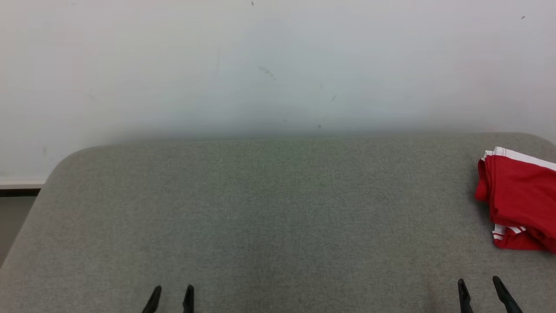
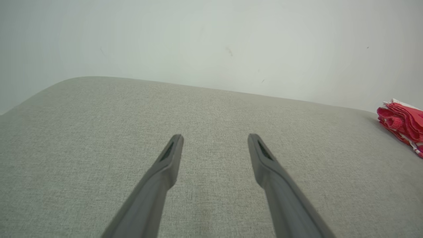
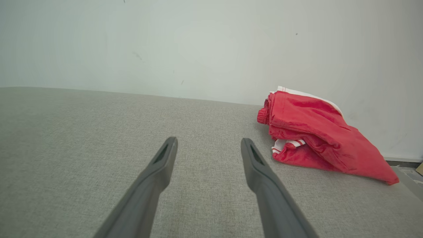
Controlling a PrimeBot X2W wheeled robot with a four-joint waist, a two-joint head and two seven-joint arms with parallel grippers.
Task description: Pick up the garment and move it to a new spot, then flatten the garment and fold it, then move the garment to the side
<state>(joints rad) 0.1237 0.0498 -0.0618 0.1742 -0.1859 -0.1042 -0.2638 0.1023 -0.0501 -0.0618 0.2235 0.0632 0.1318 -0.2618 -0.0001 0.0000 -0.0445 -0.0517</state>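
The red garment (image 1: 519, 195), with white trim along one edge, lies in a loose layered bundle at the far right of the grey cloth surface (image 1: 269, 208), close to its right edge and near the pale wall (image 1: 260, 65) behind. In the right wrist view one pointed corner of it trails toward that edge. Nothing touches it. The right gripper (image 1: 478, 280) sits at the near edge, well short of the bundle, its two fingers spread with nothing between them. The left gripper (image 1: 173, 287) sits further off toward the left, also spread and holding nothing.

The bundle at the side would suit a garment already folded and set aside. It would equally suit one waiting to be fetched to the middle.

The risks lie in the bundle's place and its looseness. It is so near the edge that a sideways brush or a drag outward could probably tip it off. The layers look slack, so a pinch that catches only the top one would likely pull the bundle open rather than lift it whole.
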